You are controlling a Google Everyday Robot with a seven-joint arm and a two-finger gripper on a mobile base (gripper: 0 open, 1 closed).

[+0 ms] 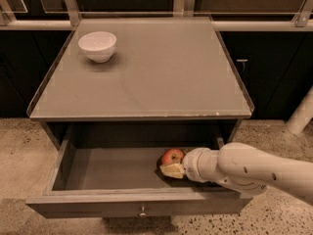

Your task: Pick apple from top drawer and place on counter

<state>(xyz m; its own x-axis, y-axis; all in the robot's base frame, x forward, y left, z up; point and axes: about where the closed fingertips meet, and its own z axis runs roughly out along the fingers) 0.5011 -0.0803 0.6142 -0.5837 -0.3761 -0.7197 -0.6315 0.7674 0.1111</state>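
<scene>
The top drawer (117, 199) is pulled open below the counter (156, 77). The apple (172, 155), red-orange with a yellowish patch, sits inside the drawer right of its middle. My gripper (169, 165) reaches in from the right at the end of the cream-white arm and is right against the apple, on its near side. The wrist covers the apple's right side.
A white bowl (98, 45) stands on the counter at the back left. A metal knob (142, 212) sits at the centre of the drawer front. Dark cabinets flank the counter. A white post (301, 114) stands on the speckled floor at right.
</scene>
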